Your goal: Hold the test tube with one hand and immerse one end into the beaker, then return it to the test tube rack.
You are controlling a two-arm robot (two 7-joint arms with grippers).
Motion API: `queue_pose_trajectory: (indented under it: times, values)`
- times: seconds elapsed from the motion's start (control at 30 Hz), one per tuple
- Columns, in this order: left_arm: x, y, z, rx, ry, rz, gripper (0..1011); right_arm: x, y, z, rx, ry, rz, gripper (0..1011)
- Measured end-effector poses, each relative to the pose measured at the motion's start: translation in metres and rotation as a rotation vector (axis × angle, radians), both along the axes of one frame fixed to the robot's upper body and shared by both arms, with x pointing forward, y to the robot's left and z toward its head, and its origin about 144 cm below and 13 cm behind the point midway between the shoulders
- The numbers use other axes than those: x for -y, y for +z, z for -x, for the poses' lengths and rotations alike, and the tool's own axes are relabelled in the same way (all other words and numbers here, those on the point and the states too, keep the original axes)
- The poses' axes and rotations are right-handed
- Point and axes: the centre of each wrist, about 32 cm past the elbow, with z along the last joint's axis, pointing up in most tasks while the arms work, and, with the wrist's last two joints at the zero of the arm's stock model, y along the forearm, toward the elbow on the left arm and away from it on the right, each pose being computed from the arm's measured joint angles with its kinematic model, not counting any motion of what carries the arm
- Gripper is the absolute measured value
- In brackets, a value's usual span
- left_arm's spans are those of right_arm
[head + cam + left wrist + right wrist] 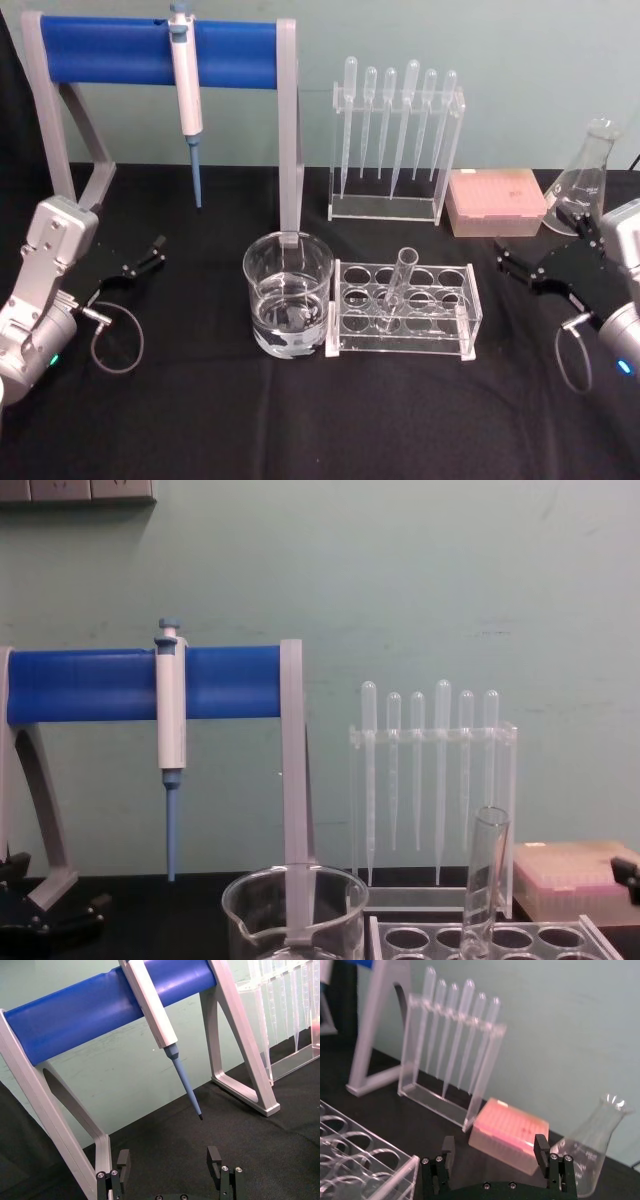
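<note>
The test tube (400,285) is standing in one of the middle holes of the clear test tube rack (468,335), leaning a little, with its flared rim poking up above the rack's top plate. In the chest view the test tube (487,880) is rising higher than the beaker (295,910). The beaker (288,295) is sitting just beside the rack on the robot's left, with some clear liquid lying in its bottom. Neither gripper is touching any of these.

The left gripper (150,255) is hovering low over the black table (300,420), well apart from the beaker on its right, its fingers (214,1157) spread wide around nothing. The right gripper (515,268) is hanging to the right of the rack, near it, its jaws likewise gaping and empty.

Behind the beaker, a pipettor (186,90) is hanging from a blue-barred stand (120,50). Plastic pipettes (395,125) are hanging in a clear holder behind the rack, with a pink tip box (495,200) and a conical flask (585,175) sitting to its right
</note>
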Motion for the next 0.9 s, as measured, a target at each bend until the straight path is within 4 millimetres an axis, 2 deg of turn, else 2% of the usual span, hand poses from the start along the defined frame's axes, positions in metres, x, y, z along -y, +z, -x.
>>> queue_pose_trajectory:
  times: [0.23, 0.37, 0.6, 0.9]
  values:
    - [0.000, 0.000, 0.000, 0.000, 0.000, 0.000, 1000, 0.011, 0.020, 0.016, 0.028, 0.094, -0.044, 1002]
    - [0.000, 0.000, 0.000, 0.000, 0.000, 0.000, 1000, 0.019, 0.029, 0.031, 0.014, 0.208, -0.081, 1002]
    - [0.000, 0.000, 0.000, 0.000, 0.000, 0.000, 1000, 0.023, 0.034, 0.050, -0.022, 0.336, -0.104, 1002]
    - [0.000, 0.000, 0.000, 0.000, 0.000, 0.000, 1000, 0.012, 0.032, 0.063, -0.069, 0.453, -0.102, 1002]
